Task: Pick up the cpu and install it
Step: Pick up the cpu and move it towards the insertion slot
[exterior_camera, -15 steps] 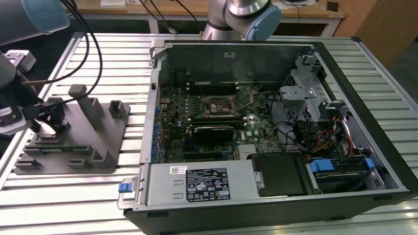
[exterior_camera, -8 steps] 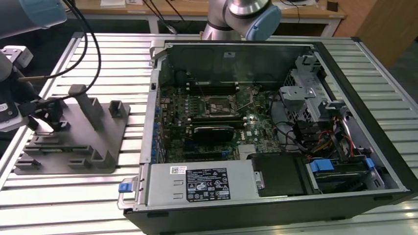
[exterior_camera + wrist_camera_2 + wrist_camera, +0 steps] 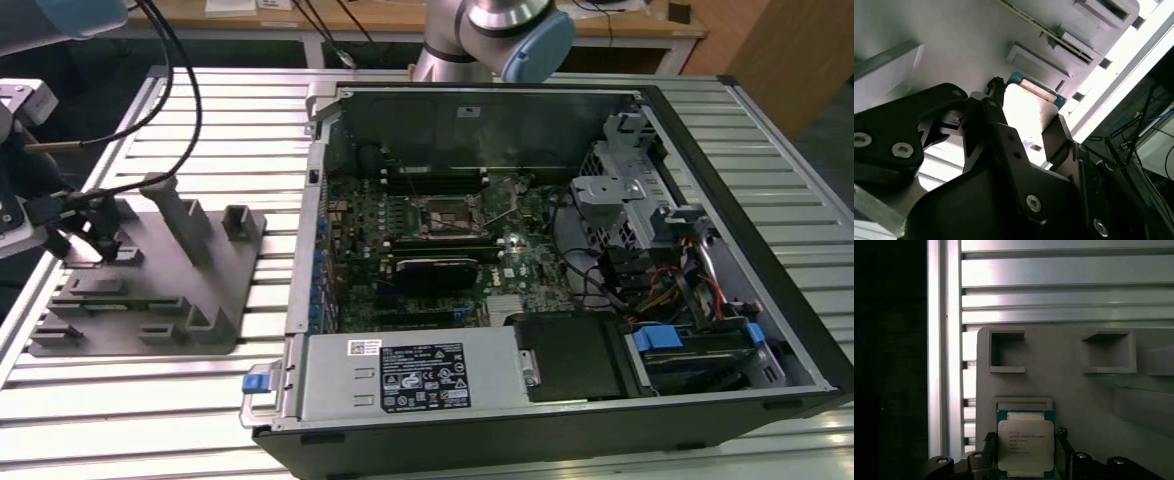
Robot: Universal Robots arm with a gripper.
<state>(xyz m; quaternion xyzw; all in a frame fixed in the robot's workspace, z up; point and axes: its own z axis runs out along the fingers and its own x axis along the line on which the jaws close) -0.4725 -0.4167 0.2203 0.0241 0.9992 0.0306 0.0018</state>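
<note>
In the first wrist view the gripper is seen closed to a narrow gap on the cpu. Its black fingers are pressed against two opposite edges of the chip. The cpu lies flat, silver top up, on the grey fixture, just beside a shallow rectangular recess. Whether it has been raised off the fixture cannot be told.

In the exterior view this grasp is placed at the far left, at the fixture's left edge. The fixture's upright posts stand to the right of it. Bare slats of the bench are left open behind the fixture and between it and the computer case. The case lies on its side with its top open. Its upright left wall stands between the fixture and the motherboard, where the square socket is seen near the middle. Drive bays and cables are crowded along the case's right side.

In the second wrist view the cpu's top is washed out by glare and its near part is covered by the gripper body.
</note>
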